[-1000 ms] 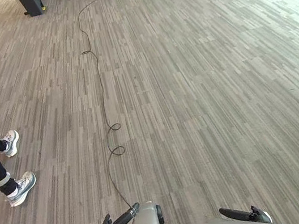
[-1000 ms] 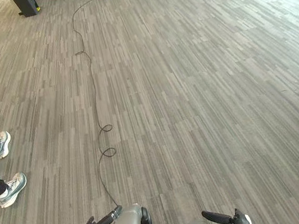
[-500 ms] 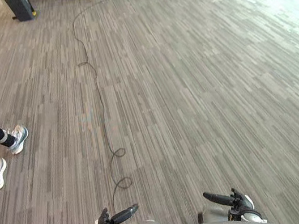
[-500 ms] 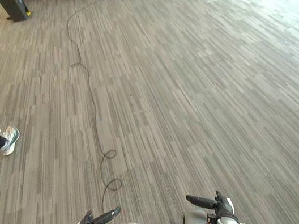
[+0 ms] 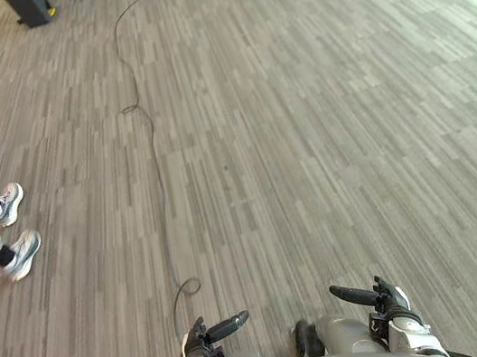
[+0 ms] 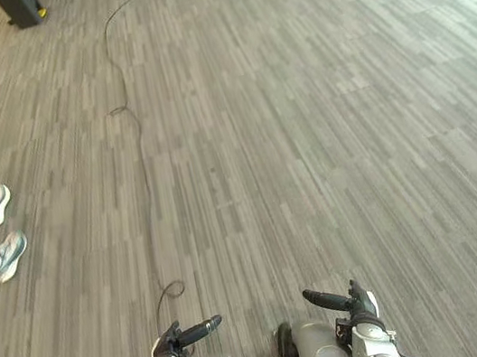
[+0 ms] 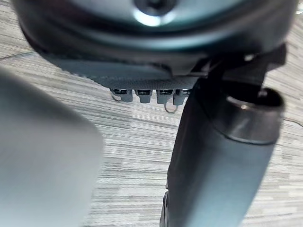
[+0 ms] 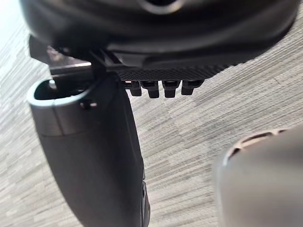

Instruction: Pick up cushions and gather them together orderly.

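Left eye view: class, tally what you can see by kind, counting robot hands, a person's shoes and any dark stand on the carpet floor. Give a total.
Robot hands: 2, the left hand and the right hand
Shoes: 2, the nearer shoe and the farther shoe
Dark stand: 1
Total: 5

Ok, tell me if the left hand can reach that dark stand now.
Probably not: the left hand sits close to the robot, the dark stand far off across the floor.
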Robot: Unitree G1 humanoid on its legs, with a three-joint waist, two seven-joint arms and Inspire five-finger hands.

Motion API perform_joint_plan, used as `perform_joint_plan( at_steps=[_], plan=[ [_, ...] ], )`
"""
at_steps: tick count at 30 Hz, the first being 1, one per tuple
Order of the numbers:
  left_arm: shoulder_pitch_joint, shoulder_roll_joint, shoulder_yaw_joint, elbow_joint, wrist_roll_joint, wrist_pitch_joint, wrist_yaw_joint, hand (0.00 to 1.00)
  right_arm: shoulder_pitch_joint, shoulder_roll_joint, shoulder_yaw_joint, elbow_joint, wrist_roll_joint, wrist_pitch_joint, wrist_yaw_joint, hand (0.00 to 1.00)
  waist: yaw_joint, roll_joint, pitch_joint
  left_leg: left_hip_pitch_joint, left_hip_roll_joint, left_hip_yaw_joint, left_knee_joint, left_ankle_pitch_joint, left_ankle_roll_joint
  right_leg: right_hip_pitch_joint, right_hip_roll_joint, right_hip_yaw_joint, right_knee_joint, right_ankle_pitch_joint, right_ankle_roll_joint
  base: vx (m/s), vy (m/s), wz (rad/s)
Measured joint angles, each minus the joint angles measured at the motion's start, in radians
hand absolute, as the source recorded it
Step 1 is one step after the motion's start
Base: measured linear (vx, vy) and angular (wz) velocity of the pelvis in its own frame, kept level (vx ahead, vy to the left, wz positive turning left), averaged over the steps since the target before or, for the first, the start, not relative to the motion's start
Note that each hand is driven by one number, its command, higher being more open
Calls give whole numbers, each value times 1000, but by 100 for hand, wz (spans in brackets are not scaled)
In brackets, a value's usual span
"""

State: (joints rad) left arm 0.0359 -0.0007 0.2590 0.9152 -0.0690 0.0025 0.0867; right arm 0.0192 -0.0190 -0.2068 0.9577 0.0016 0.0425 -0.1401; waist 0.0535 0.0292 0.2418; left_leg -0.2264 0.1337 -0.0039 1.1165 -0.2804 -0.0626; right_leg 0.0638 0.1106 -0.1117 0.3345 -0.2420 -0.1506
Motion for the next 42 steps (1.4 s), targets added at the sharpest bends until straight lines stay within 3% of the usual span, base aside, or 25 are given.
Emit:
perform_joint_plan(
  at_steps=[4,6,7,8,9,10,11,12,14,15,17,22,23,24,25,26,27,29,31,32,35,38,39,40,42],
  plan=[
    [0,-8,0,-41,-11,-17,-2,100,-5,17,33,-4,1,1,-1,100,18,-17,5,-142,-36,29,-356,-2,13,117,-15,98,-100,-21,22,495,60,-71],
    [3,-10,-1,-56,-27,-22,1,100,-1,30,40,0,0,5,-1,100,47,-20,1,-163,-65,25,-641,91,2,176,-57,190,-123,-90,50,676,211,-121],
    [11,-16,-1,-63,-36,-23,3,100,4,30,52,0,0,10,-1,100,53,-28,-6,-164,-67,35,-622,136,7,193,-71,216,-124,-113,58,626,220,-112],
    [28,-5,1,-69,-41,-28,4,100,19,48,71,0,0,14,-1,100,55,-50,-44,-174,-78,71,-562,160,41,203,-106,262,-118,-144,89,650,217,-83],
    [27,4,2,-67,-38,-28,4,100,29,60,74,0,0,14,0,100,54,-70,-56,-179,-84,91,-530,122,53,200,-121,274,-102,-151,103,691,209,-75],
    [25,17,3,-64,-36,-25,4,100,33,74,78,-1,0,14,2,100,52,-97,-67,-171,-91,121,-495,78,76,184,-147,291,-41,-150,107,657,197,-57],
    [23,30,1,-55,-36,-22,6,100,36,82,93,0,-1,17,5,100,53,-118,-77,-145,-93,152,-480,50,104,141,-152,301,91,-128,143,748,256,-60],
    [11,39,-2,-33,-36,-20,7,100,36,82,96,-5,-1,17,10,100,51,-123,-75,-96,-96,162,-493,31,124,81,-149,299,253,-55,225,586,214,-46],
    [-2,41,-8,6,-36,-12,16,100,37,80,84,-15,-2,4,10,100,46,-109,-66,37,-92,160,-567,-15,117,-38,-141,256,545,-6,273,489,169,-45],
    [-8,39,-18,22,-30,-8,20,100,40,79,70,-38,-2,-10,10,100,35,-91,-54,131,-90,160,-615,-50,117,-120,-145,184,681,-32,234,510,137,-43],
    [-8,34,-22,23,-17,-1,26,100,44,79,70,-71,-2,-23,10,100,24,-86,-52,243,-85,160,-677,-105,115,-244,-153,71,721,-62,191,538,83,-20],
    [-14,35,-52,53,-9,6,31,100,51,79,43,-127,-13,-55,11,100,-11,-84,-50,475,-61,195,-827,-152,82,-433,-182,-205,476,-74,172,621,-25,1],
    [-11,32,-76,56,-8,6,33,100,44,72,25,-120,-19,-53,13,100,-14,-75,-52,546,-57,205,-889,-147,74,-457,-163,-260,333,-44,137,739,-55,-1],
    [-10,35,-90,60,-5,6,32,100,39,62,24,-108,-22,-45,14,100,-16,-75,-55,572,-60,200,-896,-146,71,-467,-140,-256,276,35,69,787,-88,3],
    [-13,23,-92,75,4,10,29,100,25,39,22,-80,-31,-34,19,100,-24,-37,-65,589,-14,171,-856,-137,45,-438,-100,-262,274,64,-45,964,-133,6],
    [-15,22,-85,76,5,10,24,100,17,38,7,-73,-40,-29,19,100,-25,-40,-66,569,-3,156,-798,-108,3,-426,-95,-266,277,41,-52,975,-155,9],
    [-25,11,-85,75,13,12,14,100,20,33,-13,-70,-40,-19,16,100,-32,-29,-61,479,5,118,-589,-3,-13,-379,-83,-255,250,8,-47,638,-102,1],
    [-22,-2,-75,64,24,10,13,100,17,18,-10,-67,-39,-8,15,100,-31,3,-44,360,15,68,-268,75,-46,-254,-36,-217,142,6,-46,763,-97,-39],
    [-8,1,-53,40,24,6,14,100,12,22,7,-46,-38,-2,9,100,-26,-6,-29,269,26,79,-17,59,-51,-74,-4,-148,27,6,-46,699,-58,-75],
    [13,14,-51,4,24,1,15,100,14,31,45,-38,-37,-3,7,100,-15,-30,-25,170,25,95,55,39,-25,44,2,-78,-44,6,-46,584,3,-78],
    [28,13,-46,-44,18,-16,14,100,3,50,60,-28,-36,-4,6,100,18,-34,-31,-26,23,95,-48,-8,6,136,2,28,-127,4,-44,615,43,-114],
    [16,4,-47,-68,-1,-24,15,100,8,69,70,-27,-24,4,6,100,30,-34,-16,-172,-46,47,-395,-2,8,231,-52,119,-159,-65,13,644,190,-100],
    [16,3,-60,-68,0,-29,16,100,8,64,69,-22,-17,9,5,100,32,-28,-17,-178,-74,15,-550,59,1,258,-65,153,-156,-86,22,769,314,-92],
    [20,3,-73,-65,-10,-35,18,100,14,57,69,-17,-17,11,4,100,44,-18,-26,-164,-84,-4,-599,213,23,290,-63,202,-149,-95,35,544,211,-87],
    [13,39,-86,-67,1,-40,16,100,33,83,84,-15,-17,11,6,100,39,-100,-66,-154,-129,47,-577,158,69,245,-140,254,-50,-89,60,686,190,-54]
  ],
)
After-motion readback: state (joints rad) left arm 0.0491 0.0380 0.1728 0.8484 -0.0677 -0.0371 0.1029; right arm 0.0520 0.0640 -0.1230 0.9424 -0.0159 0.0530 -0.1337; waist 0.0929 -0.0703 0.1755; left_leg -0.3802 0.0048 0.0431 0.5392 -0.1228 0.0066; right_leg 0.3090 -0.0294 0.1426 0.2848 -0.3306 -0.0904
